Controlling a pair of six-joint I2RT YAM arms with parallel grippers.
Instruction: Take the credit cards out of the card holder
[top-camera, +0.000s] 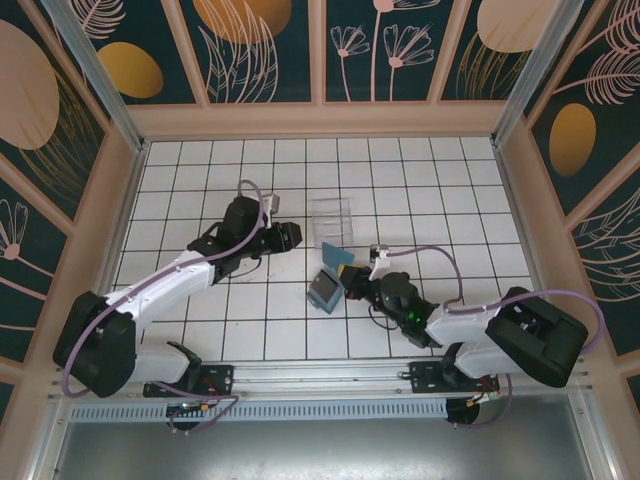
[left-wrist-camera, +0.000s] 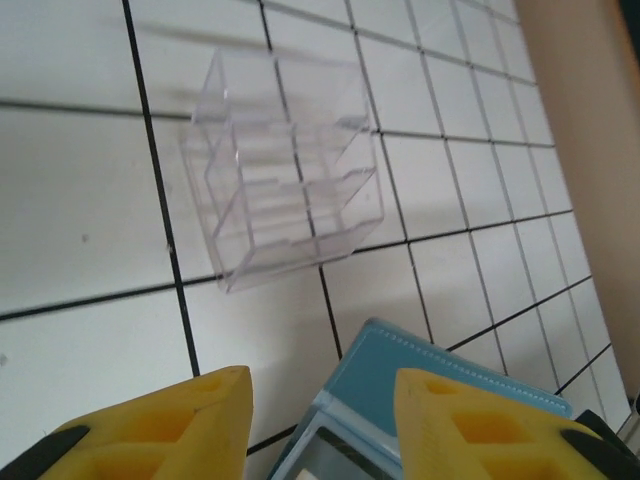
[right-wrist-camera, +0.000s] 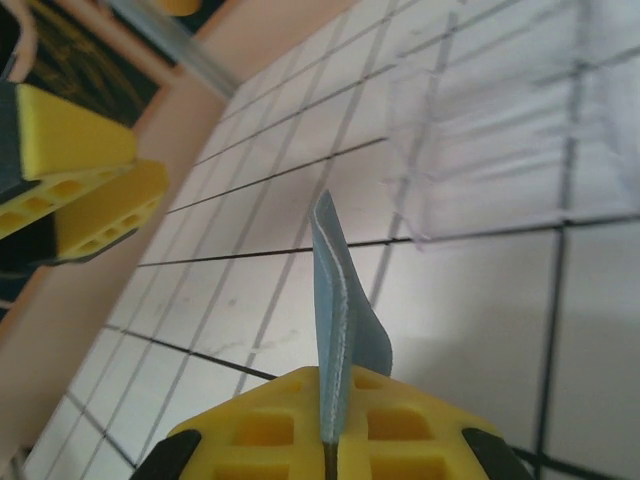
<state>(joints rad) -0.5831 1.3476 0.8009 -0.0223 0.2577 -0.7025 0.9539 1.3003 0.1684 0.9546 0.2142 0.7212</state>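
**Card holder (top-camera: 330, 280) gripped by its flap**

Near the middle of the white tiled surface (top-camera: 200, 170), the teal card holder sits open just in front of a clear plastic slotted stand (top-camera: 332, 220). The right gripper (top-camera: 350, 281) is closed tight on the raised flap, which stands on edge between its yellow fingers (right-wrist-camera: 400, 420). The other half hangs lower, close to the tiles. The left gripper (top-camera: 291, 237) hovers beside the stand, jaws partly apart and empty, facing the holder.

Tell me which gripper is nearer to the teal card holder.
Right. The right gripper is shut on the card holder's upright flap, touching it. The left gripper, open, is apart from it, up and to the left in the top view, beside the clear stand.
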